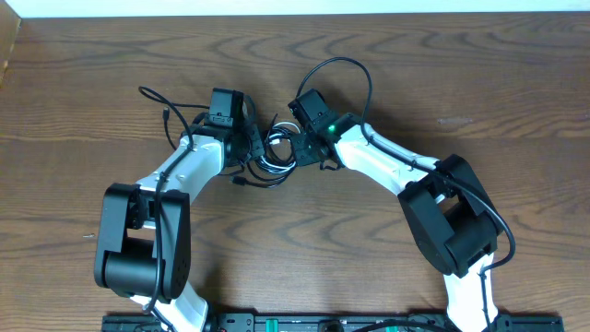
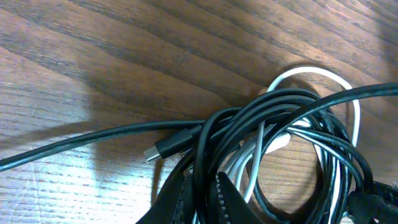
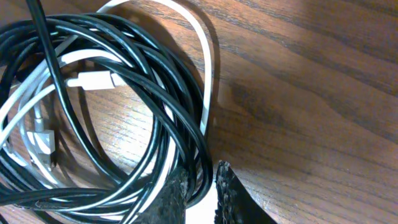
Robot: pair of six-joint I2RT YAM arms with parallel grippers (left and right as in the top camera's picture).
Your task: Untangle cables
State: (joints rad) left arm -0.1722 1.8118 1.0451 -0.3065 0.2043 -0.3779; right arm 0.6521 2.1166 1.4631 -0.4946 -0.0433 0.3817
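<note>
surface: dark wood-grain table (image 1: 83, 83) | far edge: pale strip (image 1: 277, 7) — light: soft shadows

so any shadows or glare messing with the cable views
left wrist: a broad soft shadow darkens the table left of the cables, which are sharp; right wrist: sheen streaks on the black strands, shadow on the wood right of the white cable; overhead: even light, but the tangle looks small.
</note>
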